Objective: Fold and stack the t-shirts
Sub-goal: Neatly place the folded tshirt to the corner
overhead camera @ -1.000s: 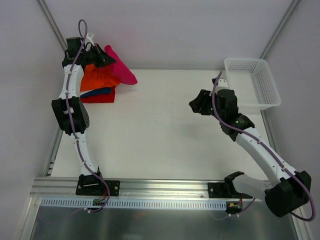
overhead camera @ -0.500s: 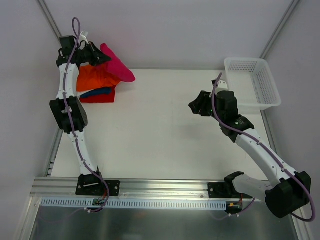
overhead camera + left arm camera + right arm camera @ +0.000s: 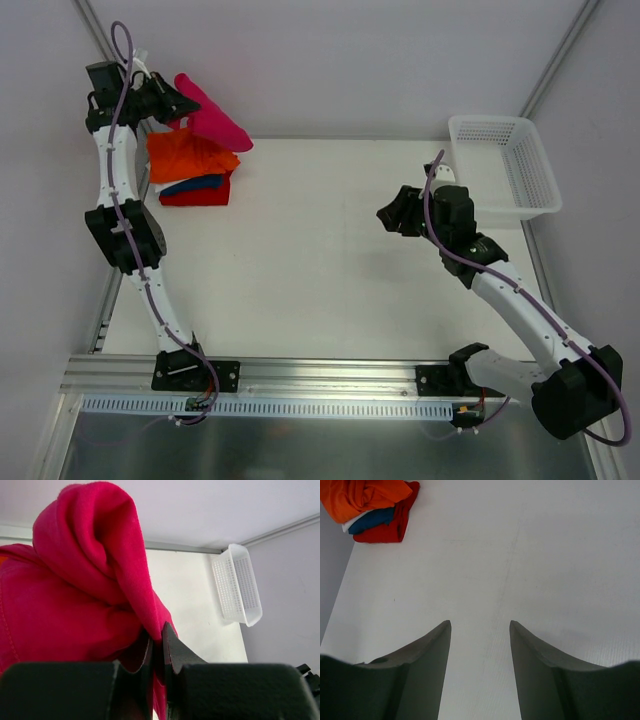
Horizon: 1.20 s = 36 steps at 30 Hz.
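My left gripper [image 3: 172,100] is raised at the far left corner, shut on the magenta-pink t-shirt [image 3: 212,122], which hangs bunched from its jaws above the stack. In the left wrist view the pink t-shirt [image 3: 85,590] fills the left side, its cloth pinched at the gripper [image 3: 157,635]. Below it lies a stack: an orange t-shirt [image 3: 186,158] on top, a dark blue t-shirt [image 3: 195,183] under it, a red t-shirt [image 3: 200,196] at the bottom. My right gripper [image 3: 388,214] hovers open over the table's middle right, nothing between its fingers [image 3: 432,645].
A white mesh basket [image 3: 505,165] stands at the table's far right corner, also seen as the basket [image 3: 235,585] in the left wrist view. The stack's orange t-shirt [image 3: 362,497] shows at the right wrist view's top left. The white table [image 3: 320,260] stretches between the arms.
My left gripper has lifted and moved back toward the far left with the pink t-shirt, pulling it off the orange one. The right arm has barely moved.
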### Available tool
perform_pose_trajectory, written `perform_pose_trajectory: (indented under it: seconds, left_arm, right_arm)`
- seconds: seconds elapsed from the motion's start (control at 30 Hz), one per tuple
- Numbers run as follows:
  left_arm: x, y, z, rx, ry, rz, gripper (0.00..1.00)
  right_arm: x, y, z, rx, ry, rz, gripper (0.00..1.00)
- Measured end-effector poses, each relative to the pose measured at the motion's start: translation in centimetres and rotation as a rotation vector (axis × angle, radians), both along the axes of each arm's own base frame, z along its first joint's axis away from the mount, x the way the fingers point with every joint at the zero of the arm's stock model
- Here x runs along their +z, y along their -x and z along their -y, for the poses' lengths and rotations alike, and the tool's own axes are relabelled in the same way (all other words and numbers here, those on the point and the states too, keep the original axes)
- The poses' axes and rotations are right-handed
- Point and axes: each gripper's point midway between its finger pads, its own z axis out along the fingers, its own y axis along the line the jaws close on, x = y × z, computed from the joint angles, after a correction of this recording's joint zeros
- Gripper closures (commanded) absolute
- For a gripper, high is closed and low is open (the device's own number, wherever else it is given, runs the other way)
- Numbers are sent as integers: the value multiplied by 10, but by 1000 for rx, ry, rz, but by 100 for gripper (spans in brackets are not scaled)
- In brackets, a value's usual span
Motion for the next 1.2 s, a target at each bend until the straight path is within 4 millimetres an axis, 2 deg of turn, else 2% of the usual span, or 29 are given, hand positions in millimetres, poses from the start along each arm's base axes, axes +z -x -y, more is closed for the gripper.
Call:
perform_pose_trajectory:
  seconds: [0.13,0.23,0.37,0.53,0.63,0.73,0.9,1.07,1.2]
  left_arm:
    - [25,12,-22,45,-40,61,100]
    - [36,21,-34,84,-75,87,100]
    - [29,31,-39,131,-137,78,100]
    - [6,34,-41,160,-195,38,100]
    - [-16,35,-41,164,-205,-5,100]
    - [-43,35,-44,171,-216,-63,100]
    - [-95,22,-56,201,-228,-165,100]
    - [-138,19,-70,250,-269,-254,100]
    - [-155,17,-80,288,-301,-291,100]
  right_arm:
    - [-1,1,-1,3,-5,0,46]
    - [-2,2,-1,6,-6,-3,46]
    - [1,3,0,6,-10,5,46]
    - [13,8,1,9,-27,37,46]
    - [19,11,2,12,-37,54,46]
    - [26,14,3,13,-46,73,46]
    - [37,22,7,13,-58,99,46]
    - [36,28,10,13,-58,99,46]
    - [35,30,11,13,-54,92,46]
